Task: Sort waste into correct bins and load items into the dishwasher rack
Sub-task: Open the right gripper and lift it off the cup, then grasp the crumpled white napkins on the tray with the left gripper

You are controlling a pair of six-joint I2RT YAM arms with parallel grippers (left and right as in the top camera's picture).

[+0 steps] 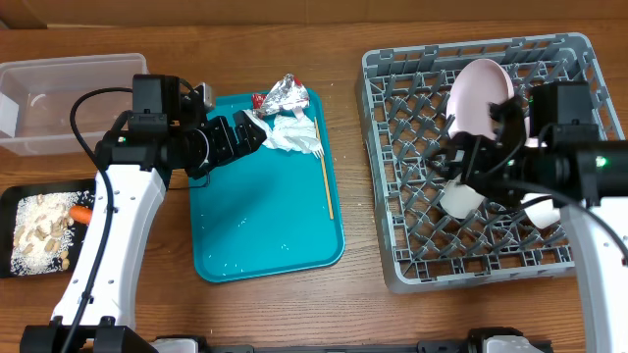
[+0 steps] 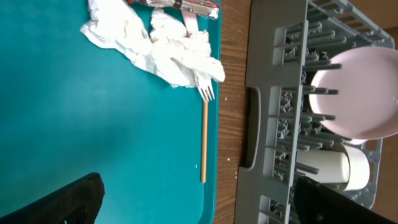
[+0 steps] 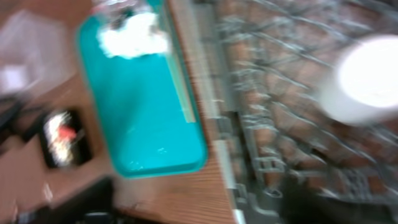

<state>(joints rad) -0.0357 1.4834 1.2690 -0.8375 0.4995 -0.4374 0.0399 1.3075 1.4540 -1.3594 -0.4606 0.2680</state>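
Crumpled white napkins (image 1: 294, 132) and a red-and-silver foil wrapper (image 1: 283, 93) lie at the far end of the teal tray (image 1: 255, 226). The pink-handled fork (image 1: 327, 181) and a wooden chopstick lie along the tray's right edge. My left gripper (image 1: 257, 132) hovers just left of the napkins, open and empty (image 2: 211, 202); the napkins (image 2: 155, 43) and fork (image 2: 204, 130) lie ahead of it. The grey rack (image 1: 491, 260) holds an upright plate (image 1: 479, 96), a cup (image 1: 461, 201) and a bowl (image 1: 542, 211). My right gripper (image 1: 459, 167) is over the rack by the cup. Its own view is blurred and its jaws (image 3: 211, 208) look open.
The clear tub (image 1: 59, 98) stands at the back left. The black tray (image 1: 20, 201) at the left edge holds beige food bits (image 1: 39, 235) and the orange carrot (image 1: 80, 214). Bare wood lies between the teal tray and the rack.
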